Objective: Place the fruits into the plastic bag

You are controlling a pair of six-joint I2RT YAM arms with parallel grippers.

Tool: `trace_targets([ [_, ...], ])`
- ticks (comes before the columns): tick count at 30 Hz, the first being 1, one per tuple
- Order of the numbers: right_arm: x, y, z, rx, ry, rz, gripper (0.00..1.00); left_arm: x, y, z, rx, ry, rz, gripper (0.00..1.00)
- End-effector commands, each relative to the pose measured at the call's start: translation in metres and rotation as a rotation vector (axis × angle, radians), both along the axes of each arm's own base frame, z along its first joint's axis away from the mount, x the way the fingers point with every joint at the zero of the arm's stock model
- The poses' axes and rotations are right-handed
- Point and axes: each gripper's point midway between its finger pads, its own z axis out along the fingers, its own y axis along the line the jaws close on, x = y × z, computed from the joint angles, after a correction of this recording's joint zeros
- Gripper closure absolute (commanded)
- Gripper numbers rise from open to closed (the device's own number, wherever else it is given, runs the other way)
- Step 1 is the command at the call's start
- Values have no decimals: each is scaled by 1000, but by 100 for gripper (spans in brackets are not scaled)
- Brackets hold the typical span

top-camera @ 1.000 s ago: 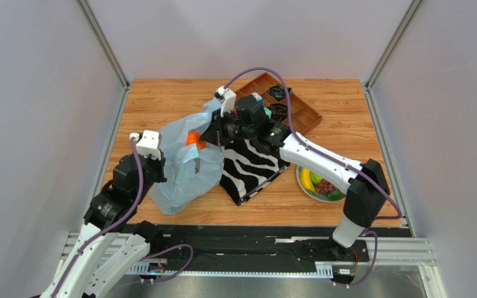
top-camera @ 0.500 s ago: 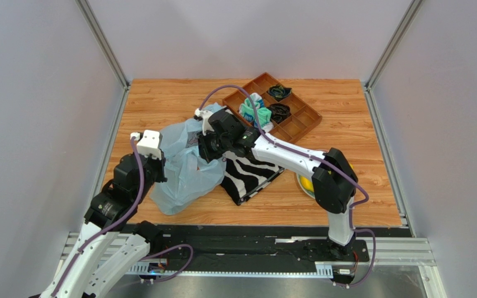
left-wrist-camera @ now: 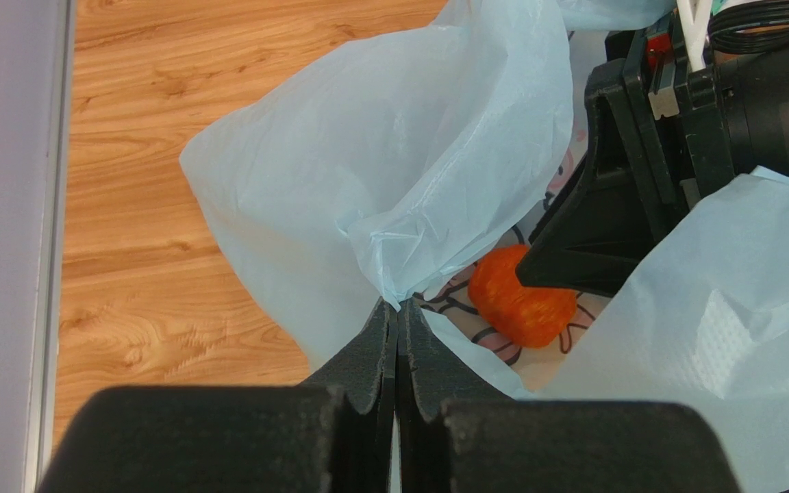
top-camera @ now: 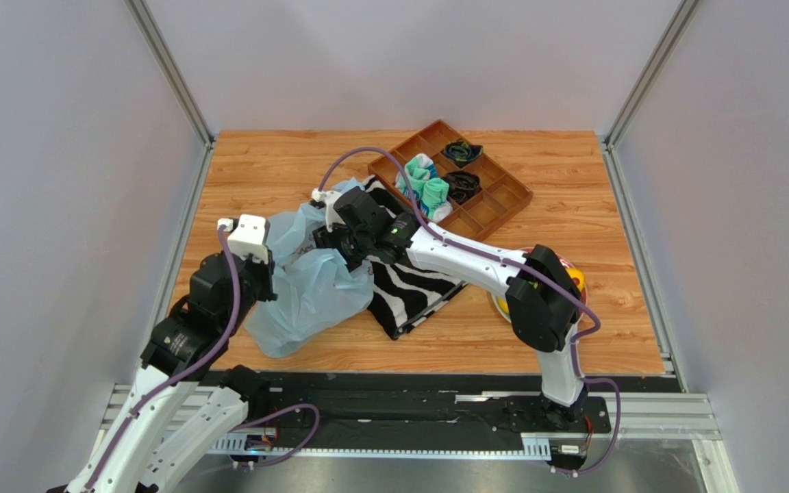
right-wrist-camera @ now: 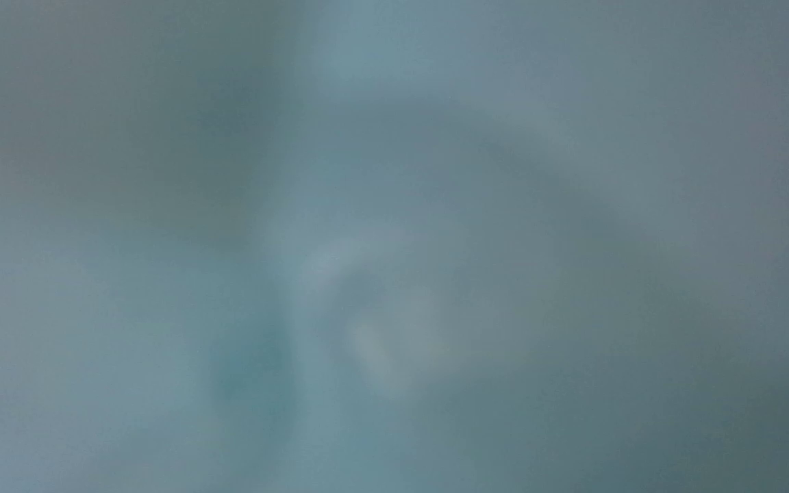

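The bag [top-camera: 301,298] lay on the desk [top-camera: 265,164] with an orange fruit [left-wrist-camera: 522,298] inside. The left pincer [left-wrist-camera: 397,334] was clamped on the bag's rim. The right pincer [left-wrist-camera: 551,265] sat inside the bag's mouth against that fruit; whether it gripped, I cannot tell. A zebra cloth [top-camera: 414,288] lay beside the bag.

we find the plastic bag [top-camera: 304,293] on the left half of the table [top-camera: 594,185], with its mouth at the far end. the left gripper [left-wrist-camera: 397,327] sits at the bag's near-left side, its fingers pressed together on the rim. the right gripper [top-camera: 329,244] reaches into the mouth from the right, and a round fruit [left-wrist-camera: 522,300] lies inside the bag, just beside its tip. a cloth [top-camera: 421,290] lies flat against the bag's right side, under the right arm. behind the cloth sits a tray [top-camera: 493,203] with socks [top-camera: 424,190] in its left-hand compartments. right of the cloth, a plate [top-camera: 496,304] shows partly from under the arm's elbow.
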Motion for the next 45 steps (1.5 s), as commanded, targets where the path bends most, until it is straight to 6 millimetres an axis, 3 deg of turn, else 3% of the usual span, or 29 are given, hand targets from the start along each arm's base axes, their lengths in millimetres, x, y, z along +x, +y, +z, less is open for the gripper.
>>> trace_targets([
  [1, 8, 6, 22, 44, -54, -1, 62, 4, -2, 11, -4, -37, -12, 100],
  [10, 9, 4, 39, 76, -90, -9, 62, 3, -2, 12, -5, -40, -11, 100],
  [14, 7, -2, 63, 122, -121, -6, 63, 3, -1, 12, -3, -41, -7, 100],
  [16, 6, -10, 85, 153, -153, -17, 63, 3, -1, 12, -4, -41, -5, 100],
  [18, 11, -23, 102, 161, -201, -54, 62, 3, 0, 12, -3, -42, -3, 100],
  [21, 23, -47, 111, 155, -227, -130, 61, 2, 0, 12, -3, -42, -2, 100],
  [26, 43, -87, 108, 131, -230, -237, 61, 2, 1, 13, -6, -44, -1, 100],
  [27, 45, -95, 99, 107, -226, -254, 61, 2, 0, 13, -6, -46, -1, 100],
  [28, 45, -104, 105, 112, -241, -270, 61, 2, 1, 13, -6, -46, -1, 100],
  [32, 53, -156, 99, 20, -274, -378, 59, 2, 1, 12, -4, -40, 1, 100],
  [33, 59, -172, 96, -23, -298, -435, 58, 2, 1, 11, -3, -40, 0, 100],
  [34, 56, -190, 81, -86, -279, -461, 57, 2, 1, 12, -3, -42, 1, 100],
  [36, 63, -229, 83, -149, -304, -574, 56, 2, 2, 12, -4, -43, 3, 100],
  [41, 53, -331, 53, -426, -295, -814, 52, 2, 0, 13, -7, -47, -5, 100],
  [42, 51, -350, 57, -459, -314, -872, 51, 2, -1, 13, -8, -46, -8, 100],
  [45, 41, -392, 45, -552, -276, -959, 50, 2, -2, 13, -9, -45, -12, 100],
])
